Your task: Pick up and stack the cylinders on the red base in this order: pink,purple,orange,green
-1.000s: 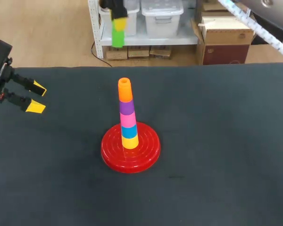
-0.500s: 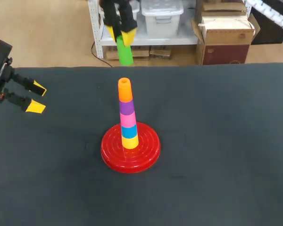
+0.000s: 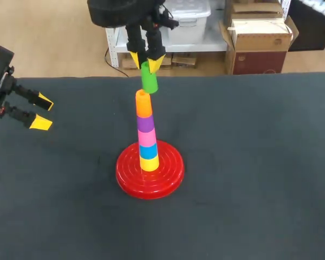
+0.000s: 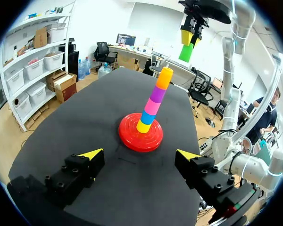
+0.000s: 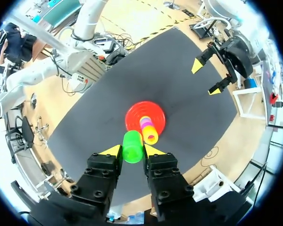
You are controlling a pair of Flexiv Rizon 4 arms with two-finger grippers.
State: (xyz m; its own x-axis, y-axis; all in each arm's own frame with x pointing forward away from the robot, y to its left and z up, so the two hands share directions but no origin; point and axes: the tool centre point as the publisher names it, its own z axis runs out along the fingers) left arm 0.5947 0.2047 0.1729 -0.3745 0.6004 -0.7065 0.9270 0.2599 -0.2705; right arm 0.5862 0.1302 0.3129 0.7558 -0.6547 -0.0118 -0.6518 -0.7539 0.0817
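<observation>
A red base [image 3: 131,177] sits mid-table with a stack on its post: yellow, blue, pink [image 3: 147,137], purple [image 3: 145,123], and orange cylinder [image 3: 143,103] on top. My right gripper [image 3: 148,60] hangs just above and behind the orange top, shut on a green cylinder [image 3: 149,78] that tilts slightly. In the right wrist view the green cylinder [image 5: 132,147] sits between the yellow tips, beside the stack [image 5: 148,128] and base [image 5: 134,114]. My left gripper [image 3: 41,112] stands open at the table's left edge, holding nothing; its view shows the stack [image 4: 153,100] ahead and the green cylinder [image 4: 186,52] above it.
The dark table [image 3: 249,162] spreads around the base with nothing else lying on it. My left arm [image 5: 228,52] shows in the right wrist view at the table's far side.
My right gripper has come down and toward the stack with the green cylinder, from high behind the table to just above the orange top. The left arm has stayed put.
</observation>
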